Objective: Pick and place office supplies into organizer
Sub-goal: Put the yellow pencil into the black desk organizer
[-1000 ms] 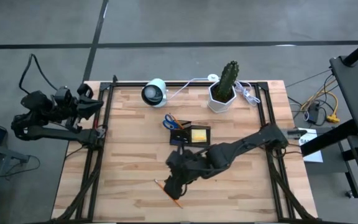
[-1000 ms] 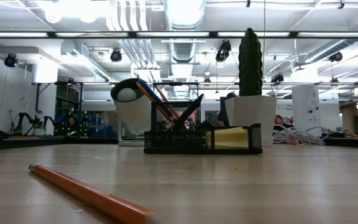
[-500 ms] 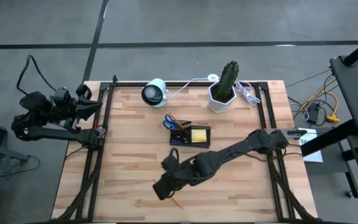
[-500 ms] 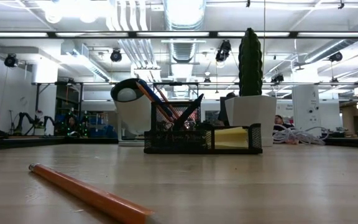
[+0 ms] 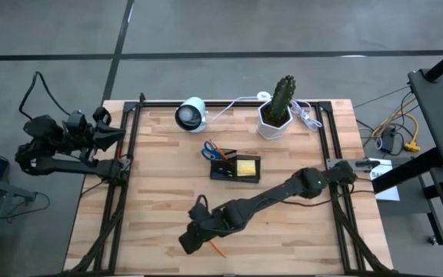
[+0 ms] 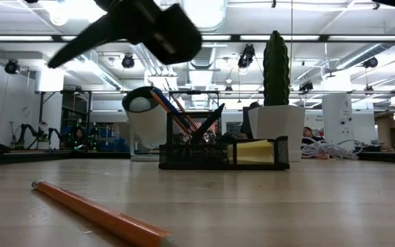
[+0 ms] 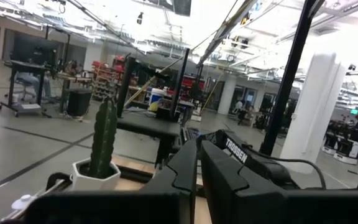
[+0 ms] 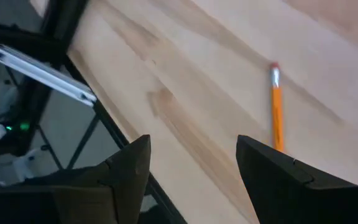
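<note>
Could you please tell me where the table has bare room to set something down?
The wooden table is bare between its left edge and the black mesh organizer, and to the right, between organizer and right arm. It is crowded at the back around the white hexagonal cactus pot and white lamp, and in front, where the open right gripper hangs by the orange pencil.

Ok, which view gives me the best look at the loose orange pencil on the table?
The low view: the orange pencil lies unobstructed across the foreground, nearly full length. The right wrist view shows only its eraser end beyond the open right end effector. In the high view the right arm covers it, leaving a short tip. The left wrist view misses it.
</note>
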Robot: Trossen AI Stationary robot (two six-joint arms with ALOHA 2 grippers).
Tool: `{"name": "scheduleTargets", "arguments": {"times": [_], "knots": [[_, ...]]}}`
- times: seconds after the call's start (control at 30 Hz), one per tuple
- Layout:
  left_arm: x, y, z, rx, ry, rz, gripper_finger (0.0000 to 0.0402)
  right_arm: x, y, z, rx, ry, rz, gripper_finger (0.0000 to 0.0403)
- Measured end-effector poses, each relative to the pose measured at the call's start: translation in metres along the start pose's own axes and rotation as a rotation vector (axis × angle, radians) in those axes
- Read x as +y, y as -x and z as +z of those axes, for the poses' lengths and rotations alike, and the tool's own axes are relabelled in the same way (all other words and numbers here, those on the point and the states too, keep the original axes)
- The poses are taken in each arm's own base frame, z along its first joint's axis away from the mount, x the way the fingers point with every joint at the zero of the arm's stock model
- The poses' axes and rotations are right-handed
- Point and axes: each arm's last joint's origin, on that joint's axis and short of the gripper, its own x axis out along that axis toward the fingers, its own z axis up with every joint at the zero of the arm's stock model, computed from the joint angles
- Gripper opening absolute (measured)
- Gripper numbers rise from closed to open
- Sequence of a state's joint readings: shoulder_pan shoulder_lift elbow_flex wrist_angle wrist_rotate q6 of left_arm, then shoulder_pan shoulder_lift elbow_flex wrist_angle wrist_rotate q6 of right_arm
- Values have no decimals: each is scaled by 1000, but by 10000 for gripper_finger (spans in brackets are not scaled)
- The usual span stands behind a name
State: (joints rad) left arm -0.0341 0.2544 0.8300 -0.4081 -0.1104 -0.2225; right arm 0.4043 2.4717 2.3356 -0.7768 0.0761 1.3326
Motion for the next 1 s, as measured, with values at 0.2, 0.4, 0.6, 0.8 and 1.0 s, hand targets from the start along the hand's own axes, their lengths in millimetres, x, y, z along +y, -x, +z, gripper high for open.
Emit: {"name": "scheduleTargets", "arguments": {"times": [0.2, 0.4, 0.6, 0.8, 1.0], "knots": [[1, 9, 1, -34, 5, -8, 6, -5, -1, 16, -17, 36, -22, 223], [1, 17, 3, -63, 8, -14, 6, -10, -1, 17, 43, 56, -45, 223], [2, 21, 3, -77, 8, -15, 6, -10, -1, 14, 49, 70, -51, 223], [2, 20, 2, -72, 7, -8, 6, 3, 0, 2, 35, 111, 43, 219], [3, 18, -2, -62, 5, -3, 6, -3, 1, -18, 114, 153, -40, 216]]}}
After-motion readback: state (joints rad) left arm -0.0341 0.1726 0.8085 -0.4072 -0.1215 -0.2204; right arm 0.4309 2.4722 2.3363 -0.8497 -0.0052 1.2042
